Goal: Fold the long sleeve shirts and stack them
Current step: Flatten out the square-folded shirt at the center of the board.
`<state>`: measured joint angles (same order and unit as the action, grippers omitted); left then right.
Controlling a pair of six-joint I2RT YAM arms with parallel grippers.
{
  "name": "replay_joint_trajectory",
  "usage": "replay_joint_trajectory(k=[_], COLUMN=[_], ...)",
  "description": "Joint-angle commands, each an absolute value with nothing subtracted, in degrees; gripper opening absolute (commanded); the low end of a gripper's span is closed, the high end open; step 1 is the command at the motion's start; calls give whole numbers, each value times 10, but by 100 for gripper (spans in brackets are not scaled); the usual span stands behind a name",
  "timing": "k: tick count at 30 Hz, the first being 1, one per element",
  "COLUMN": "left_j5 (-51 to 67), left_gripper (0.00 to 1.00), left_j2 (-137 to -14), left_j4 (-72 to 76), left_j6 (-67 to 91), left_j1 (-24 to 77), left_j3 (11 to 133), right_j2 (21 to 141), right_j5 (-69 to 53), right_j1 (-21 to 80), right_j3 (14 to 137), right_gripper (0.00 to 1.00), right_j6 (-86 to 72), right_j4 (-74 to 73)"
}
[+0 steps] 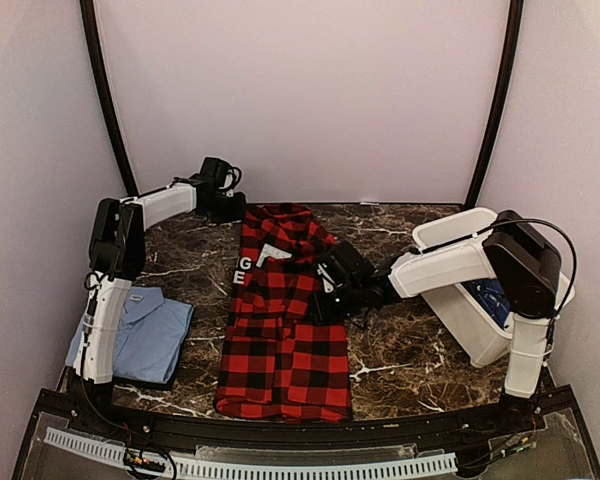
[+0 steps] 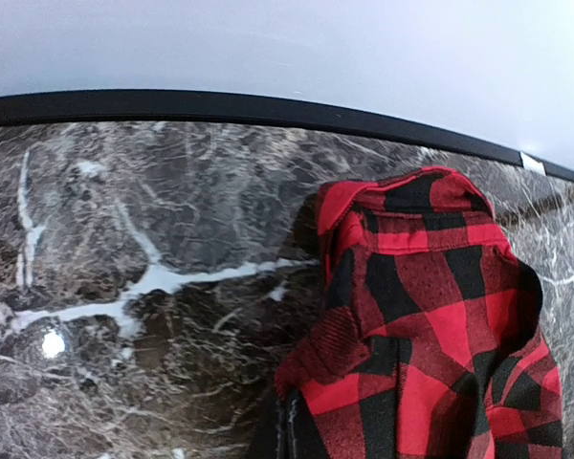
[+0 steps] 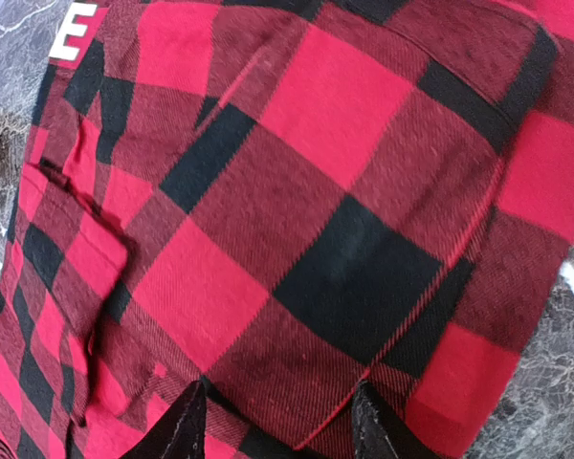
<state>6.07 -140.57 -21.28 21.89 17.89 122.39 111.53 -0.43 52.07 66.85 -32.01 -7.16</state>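
Top external view: blue shirt (image 1: 145,335) folded near left; red checked flannel (image 1: 280,340) partly folded, unstacked; left gripper (image 1: 230,207) pressed together, right gripper (image 1: 330,290) spread.

We see a dark marble table (image 1: 400,350) veined in white, the white letters G and E (image 1: 244,270) on the red checked flannel, and a tilted white bin (image 1: 470,322) at its right.

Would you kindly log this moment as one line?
left fingers shut on flannel | right fingers open above flannel | blue shirt folded near-left
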Motion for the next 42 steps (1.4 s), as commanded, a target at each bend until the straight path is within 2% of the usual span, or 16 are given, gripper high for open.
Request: replay_joint_trajectory(k=[1, 2, 10, 14, 18, 28, 36, 42], left_j5=[96, 105, 152, 160, 171, 187, 123, 118], left_gripper=[0, 1, 39, 49, 52, 53, 52, 51], left_j2=[-1393, -1399, -1392, -1346, -1265, -1028, -914, -885], left_j4=[-176, -173, -184, -200, -188, -93, -69, -56], left_j6=[295, 299, 303, 294, 293, 321, 364, 382], left_j1=[143, 139, 136, 137, 144, 204, 294, 325], left_j3=[1198, 1195, 1207, 1187, 1097, 739, 547, 489], right_j2=[1106, 1104, 1091, 1078, 1061, 1025, 1002, 994], right_j5=[-2, -2, 21, 38, 50, 83, 92, 84], right_j1=[524, 523, 523, 522, 518, 516, 516, 516], right_j3=[645, 646, 677, 690, 694, 680, 663, 652], right_gripper=[49, 49, 49, 49, 50, 51, 51, 51], right_j6=[-329, -329, -312, -301, -294, -262, -254, -257], right_j4=[-73, -75, -101, -113, -120, -122, -126, -123])
